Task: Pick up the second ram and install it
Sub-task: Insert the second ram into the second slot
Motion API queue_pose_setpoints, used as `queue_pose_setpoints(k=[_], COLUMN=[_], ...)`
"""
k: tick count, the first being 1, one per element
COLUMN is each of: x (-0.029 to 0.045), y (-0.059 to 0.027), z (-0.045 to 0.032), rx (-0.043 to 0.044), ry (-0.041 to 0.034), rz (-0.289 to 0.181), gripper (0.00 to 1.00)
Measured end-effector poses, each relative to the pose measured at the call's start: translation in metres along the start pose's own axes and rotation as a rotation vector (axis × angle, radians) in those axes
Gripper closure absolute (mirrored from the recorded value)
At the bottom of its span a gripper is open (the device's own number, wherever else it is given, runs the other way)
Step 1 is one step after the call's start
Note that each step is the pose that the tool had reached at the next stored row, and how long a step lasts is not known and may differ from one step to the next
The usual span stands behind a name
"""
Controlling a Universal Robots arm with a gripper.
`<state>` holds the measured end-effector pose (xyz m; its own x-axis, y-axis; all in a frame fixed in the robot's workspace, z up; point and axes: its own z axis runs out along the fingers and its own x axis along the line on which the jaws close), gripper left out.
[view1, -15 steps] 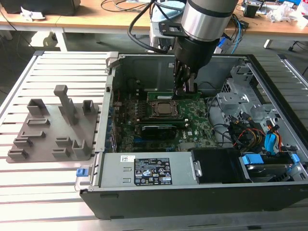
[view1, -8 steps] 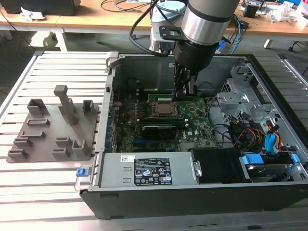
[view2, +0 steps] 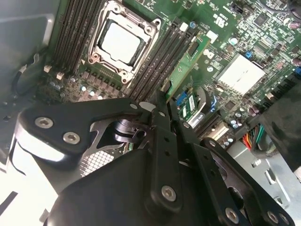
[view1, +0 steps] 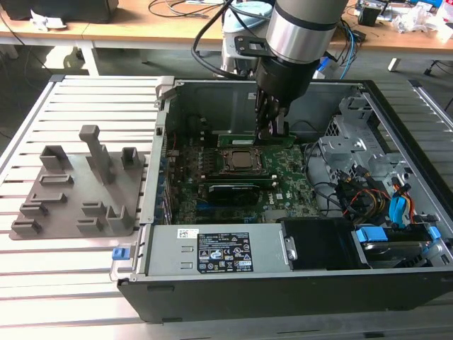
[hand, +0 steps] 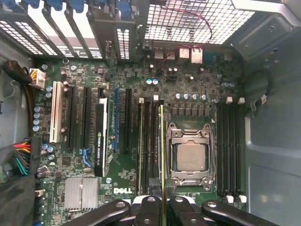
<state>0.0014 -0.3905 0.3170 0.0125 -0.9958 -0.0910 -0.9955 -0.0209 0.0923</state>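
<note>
My gripper is down inside the open computer case, beside the CPU socket, and is shut on the second ram. In the second wrist view the second ram is a narrow green stick running out from between the black fingers over the dark memory slots. The first wrist view has the second ram edge-on, held upright by the gripper and lined up with a slot beside the CPU socket. I cannot tell whether it is seated.
The grey fixture tray lies on the slatted table at the exterior view's left of the case. A black expansion card stands in the motherboard. Cables and drive bays crowd the case's right side, the power supply its front.
</note>
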Motion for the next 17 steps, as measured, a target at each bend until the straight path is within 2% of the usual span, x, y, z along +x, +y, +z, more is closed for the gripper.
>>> queue_pose_setpoints(k=[2, 6, 17], x=[-0.0018, -0.0015, -0.0009], y=[-0.0003, -0.0006, -0.0008], z=[0.0013, 0.0096, 0.0160], rx=[0.0000, 0.0000, 0.0000], ry=[0.0000, 0.0000, 0.0000], rz=[0.000, 0.000, 0.000], gripper=[0.86, 0.86, 0.86])
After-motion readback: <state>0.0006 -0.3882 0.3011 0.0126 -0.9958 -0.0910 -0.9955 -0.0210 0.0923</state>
